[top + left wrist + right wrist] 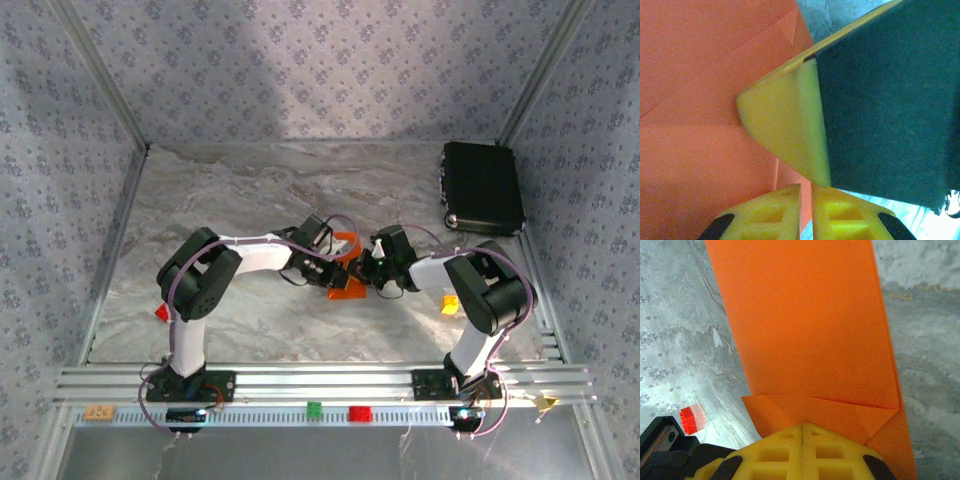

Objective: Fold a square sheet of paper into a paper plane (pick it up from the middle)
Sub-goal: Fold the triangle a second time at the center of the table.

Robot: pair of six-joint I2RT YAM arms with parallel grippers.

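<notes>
Midway across the counter (250,200), folded orange paper (805,325) runs lengthwise both ways from the right fingers (775,452), which are clenched on its middle. The left fingers (775,212), nearly closed, sit alongside.

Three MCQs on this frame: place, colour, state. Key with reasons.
1. Where is the black box? A) far right corner B) near left C) between the arms
2. The paper is: A) blue B) orange C) white
3. The right tool is: A) wide open B) shut on the paper C) gripping a red block
Key: 1A, it lies at the back right; 2B, orange in both wrist views; 3B, fingers together, paper running out between them.
</notes>
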